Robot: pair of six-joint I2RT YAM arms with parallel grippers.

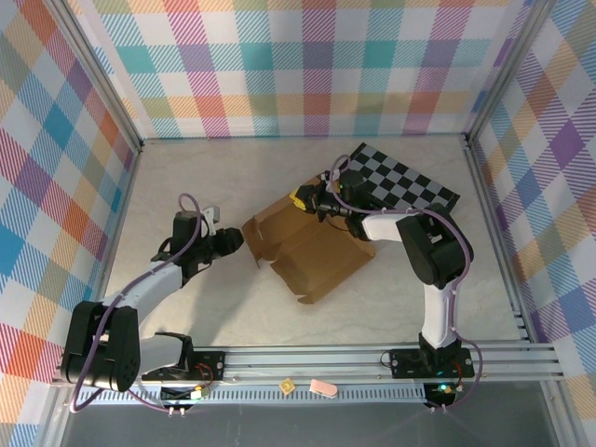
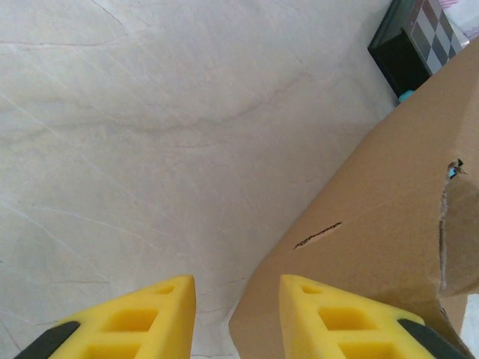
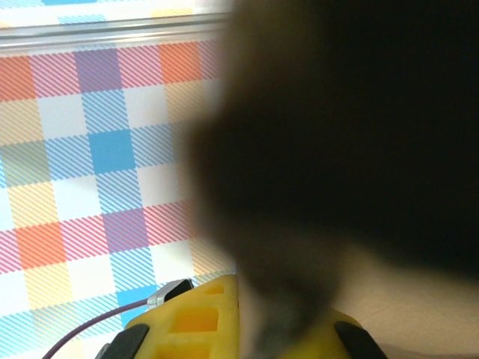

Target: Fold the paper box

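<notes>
Near rail [image 1: 503, 358]: yellow bit [image 1: 287, 385] & pink bit [image 1: 321, 386] lie by it. L gripper [image 2: 238, 292] has jaws partly apart, nothing clamped; a cardboard corner sits just beside its R finger. Plain brown paper box [image 1: 312, 250] lies mid table [image 1: 186, 177], partly folded, far flap raised. R gripper [image 1: 302, 199] is pinched shut on that flap, and the cardboard blurs its wrist cam. Behind: checkered board [image 1: 400, 182], then plaid walls [image 1: 279, 65].

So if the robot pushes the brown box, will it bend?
Probably bends at its creases: the paper box is thin with raised flaps. Likely light, so it may slide on the smooth table. It could tear; a small split shows.
</notes>
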